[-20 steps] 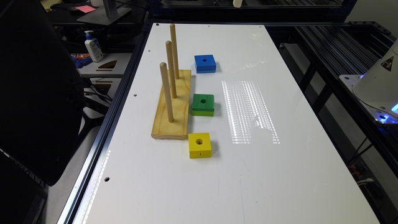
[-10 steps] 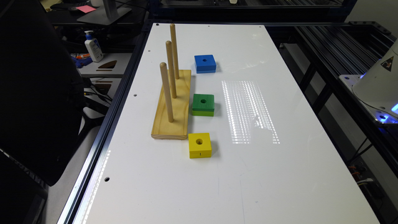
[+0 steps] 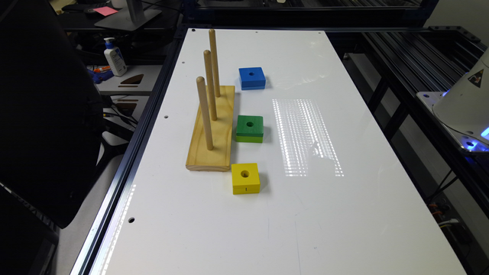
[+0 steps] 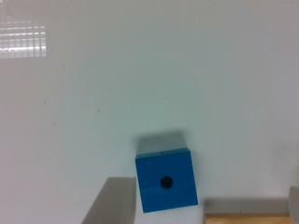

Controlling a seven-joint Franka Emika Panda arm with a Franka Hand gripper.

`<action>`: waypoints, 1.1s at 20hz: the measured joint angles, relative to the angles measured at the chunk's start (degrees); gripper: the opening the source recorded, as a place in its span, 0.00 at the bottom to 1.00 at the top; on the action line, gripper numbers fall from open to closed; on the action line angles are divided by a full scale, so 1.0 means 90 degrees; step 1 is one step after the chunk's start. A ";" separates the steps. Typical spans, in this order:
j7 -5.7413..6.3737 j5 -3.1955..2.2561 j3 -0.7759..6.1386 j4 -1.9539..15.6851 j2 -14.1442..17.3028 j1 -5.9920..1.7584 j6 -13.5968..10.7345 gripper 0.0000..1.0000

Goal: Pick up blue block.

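Fingers [image 4: 201, 205] spread wide, empty, above blue block [image 4: 166, 179].

Exterior cam: set high past one short end of the white table [image 3: 344, 214], looking down its length at an angle, far enough back to take in nearly the whole top plus desks beyond. Wrist cam: looks straight down, from well above the surface. Shared btwn both: the blue block [image 3: 251, 78] [image 4: 166, 179] and an edge of the wooden peg board [image 3: 212, 130] [image 4: 247, 218] (just a sliver in the wrist view).
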 joint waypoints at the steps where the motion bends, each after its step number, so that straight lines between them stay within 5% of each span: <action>1: 0.0000 -0.0001 0.0000 -0.0001 0.0025 -0.0001 0.0007 1.00; 9: -0.0002 -0.0051 0.0000 -0.0008 0.0780 -0.0013 0.0693 1.00; 19: -0.0002 -0.0077 0.0000 0.0017 0.0867 -0.0020 0.0754 1.00; 22: -0.0002 -0.0084 0.0000 -0.0021 0.1114 -0.0021 0.0993 1.00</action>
